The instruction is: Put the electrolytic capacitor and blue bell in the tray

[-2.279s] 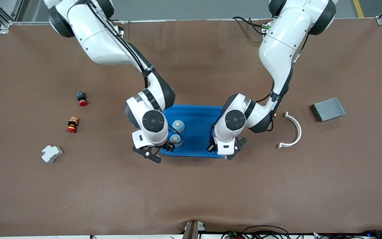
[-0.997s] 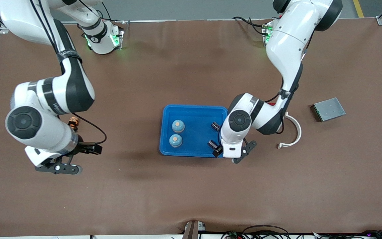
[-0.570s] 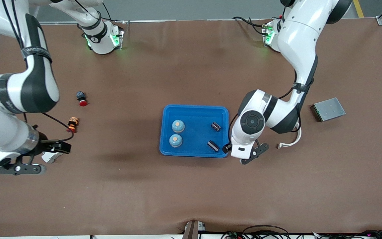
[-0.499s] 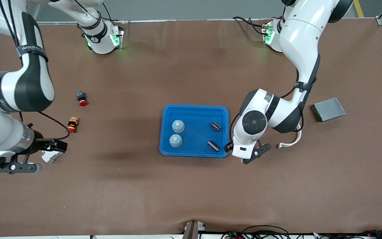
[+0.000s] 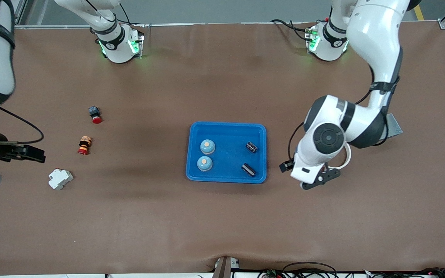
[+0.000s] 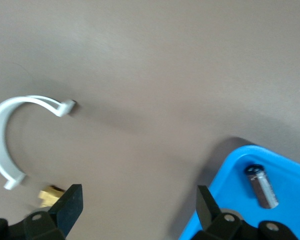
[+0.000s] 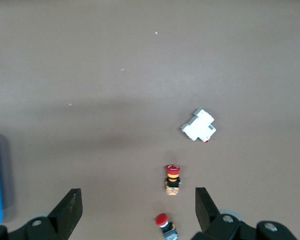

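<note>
Judging from the front view, the latest placing looks done: the blue tray (image 5: 226,129) holds two blue bells (image 5: 207,146) (image 5: 204,163) toward the right arm's end and two electrolytic capacitors (image 5: 251,146) (image 5: 248,169) toward the left arm's end. The left gripper (image 5: 309,175) hangs over bare table just beside the tray's rim, with a white curved clip (image 5: 344,159) partly under its arm and the grey metal plate (image 5: 394,127) mostly hidden by the forearm. The right gripper (image 5: 4,166) is at the picture's edge, well apart from the tray, near a white block (image 5: 60,178), a red-capped button (image 5: 84,145) and a second red-capped switch (image 5: 95,114).

From the left wrist view, the left gripper's fingers (image 6: 70,207) stand spread wide with nothing between them; the tray corner (image 6: 230,180) with one capacitor (image 6: 260,186) lies beside one finger, the white clip (image 6: 2,135) and a small brass piece (image 6: 50,194) beside its fellow.

From the right wrist view, the right gripper's fingers (image 7: 70,207) are likewise wide apart and empty, over bare mat, with the white block (image 7: 199,125) and both red-capped parts (image 7: 172,178) (image 7: 165,223) near them.

I judge the step in hand to be clearing away from the tray. The small brass piece still seems to need carrying; the next move likely calls for the left arm to reach for it.
</note>
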`<action>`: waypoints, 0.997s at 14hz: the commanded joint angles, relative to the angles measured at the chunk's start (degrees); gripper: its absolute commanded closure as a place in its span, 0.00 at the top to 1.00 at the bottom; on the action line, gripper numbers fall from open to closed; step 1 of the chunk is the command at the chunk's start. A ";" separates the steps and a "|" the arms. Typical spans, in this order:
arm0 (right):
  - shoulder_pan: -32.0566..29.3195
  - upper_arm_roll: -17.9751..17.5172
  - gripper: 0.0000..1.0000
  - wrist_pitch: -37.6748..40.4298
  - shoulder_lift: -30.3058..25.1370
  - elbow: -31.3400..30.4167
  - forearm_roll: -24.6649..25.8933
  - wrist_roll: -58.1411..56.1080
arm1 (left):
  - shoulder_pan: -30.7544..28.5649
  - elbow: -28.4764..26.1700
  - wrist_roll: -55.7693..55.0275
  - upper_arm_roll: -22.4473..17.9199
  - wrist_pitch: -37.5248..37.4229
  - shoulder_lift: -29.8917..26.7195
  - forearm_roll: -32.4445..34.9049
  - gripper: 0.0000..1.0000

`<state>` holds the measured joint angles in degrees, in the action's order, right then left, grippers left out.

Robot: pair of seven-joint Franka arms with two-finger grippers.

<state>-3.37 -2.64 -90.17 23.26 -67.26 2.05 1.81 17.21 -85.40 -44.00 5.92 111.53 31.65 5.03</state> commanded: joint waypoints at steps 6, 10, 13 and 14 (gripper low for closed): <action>-1.55 -0.70 1.00 2.27 -8.49 -5.95 -4.25 1.97 | -8.94 -19.96 21.22 0.85 0.09 -19.24 -4.68 1.00; -0.50 -0.70 1.00 2.36 -9.64 -6.30 -4.08 3.02 | -12.45 -24.27 28.07 1.03 0.26 -23.81 -4.85 1.00; -0.93 -0.79 1.00 2.36 -9.90 -6.31 -4.07 3.02 | -15.45 -29.28 34.06 1.03 0.52 -29.17 -5.29 1.00; -0.93 -0.79 1.00 2.45 -9.99 -6.31 -4.07 3.02 | -15.45 -30.08 34.16 1.03 0.53 -30.32 -5.29 1.00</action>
<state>-3.90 -3.27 -87.67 15.18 -71.61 -1.23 4.02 2.76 -110.75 -11.79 6.27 111.18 6.43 0.82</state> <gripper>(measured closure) 0.000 0.000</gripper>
